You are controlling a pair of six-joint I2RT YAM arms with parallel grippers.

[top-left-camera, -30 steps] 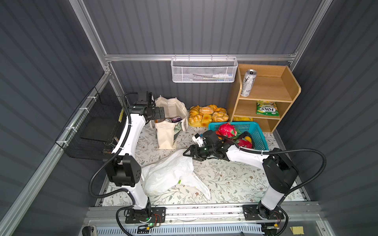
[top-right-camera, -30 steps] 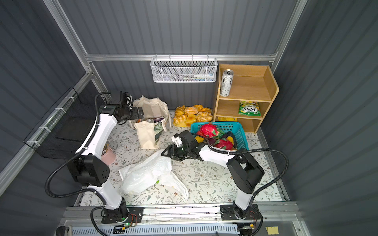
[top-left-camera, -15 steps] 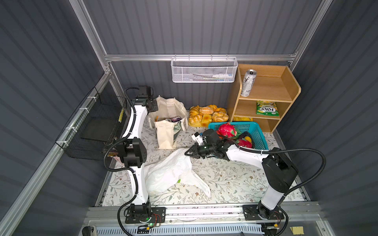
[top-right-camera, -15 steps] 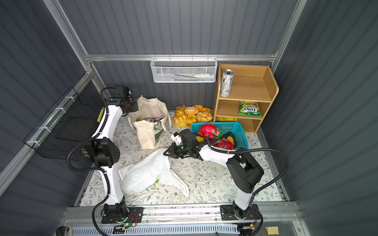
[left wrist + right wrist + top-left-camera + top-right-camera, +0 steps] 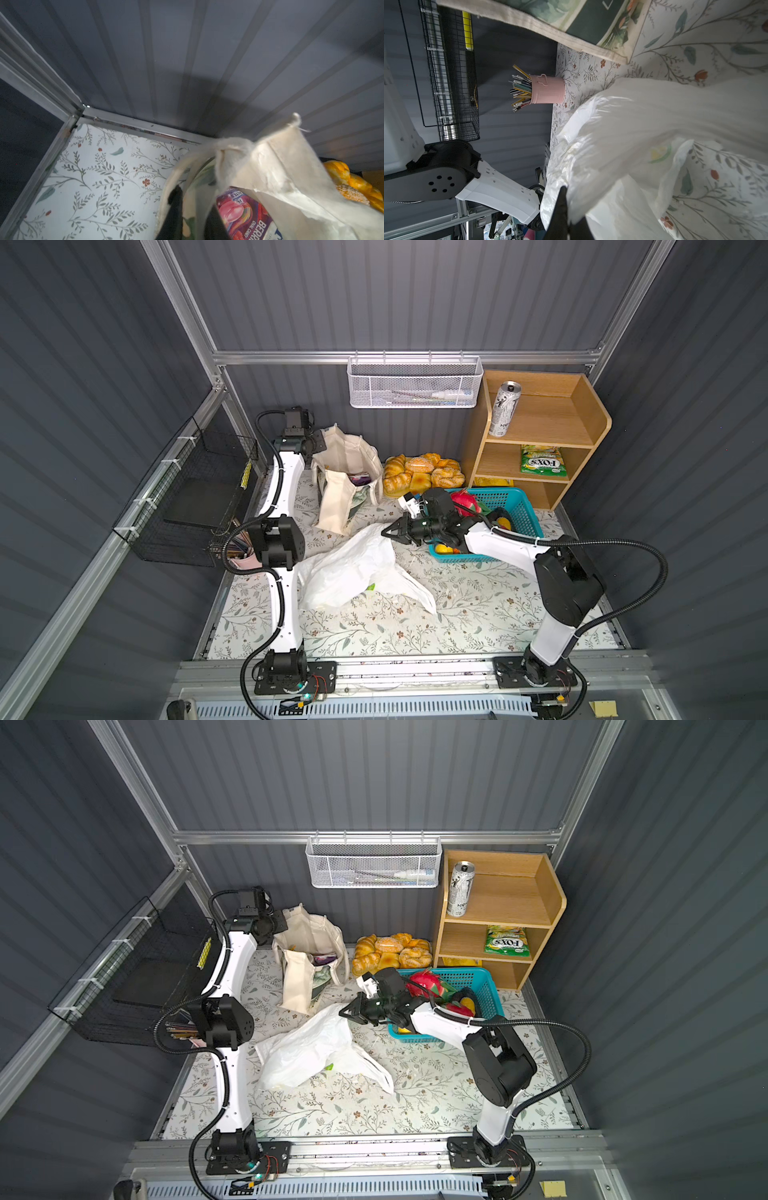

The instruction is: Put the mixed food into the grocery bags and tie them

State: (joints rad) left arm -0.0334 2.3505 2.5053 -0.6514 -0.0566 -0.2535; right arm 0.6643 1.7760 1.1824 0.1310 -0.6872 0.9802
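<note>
In both top views, a floral-patterned tabletop (image 5: 457, 614) is shown inside grey ribbed walls. A three-tier wooden shelf unit (image 5: 590, 414) is set at the far right corner. A thin white plastic carrier bag (image 5: 345, 572) is spread crumpled at mid-table; a lemon-and-leaf print is visible on it in the right wrist view (image 5: 658, 153). A cream canvas tote with a front pocket (image 5: 336, 506) is stood upright at the far left, just beside a heap of golden bread rolls (image 5: 419, 472). A blue plastic basket of fruit (image 5: 519, 506) is placed in front of the shelf.

The right gripper (image 5: 386, 531) is laid across the middle, at the carrier's far edge. In the right wrist view its black fingers (image 5: 560, 207) are seen clamped together on the plastic film. The left gripper (image 5: 316, 443) is held at the tote's far-left rim. In the left wrist view its fingers (image 5: 175, 199) are seen parted, with the tote's fabric between them.

A tall silver-white drink can (image 5: 503, 408) is stood on the top shelf. A green FOX'S pouch (image 5: 542, 460) is laid on the middle shelf, and a small orange-yellow packet (image 5: 492, 482) on the lowest. A purple FOX'S sweets pouch (image 5: 243, 212) is lodged inside the tote.
</note>
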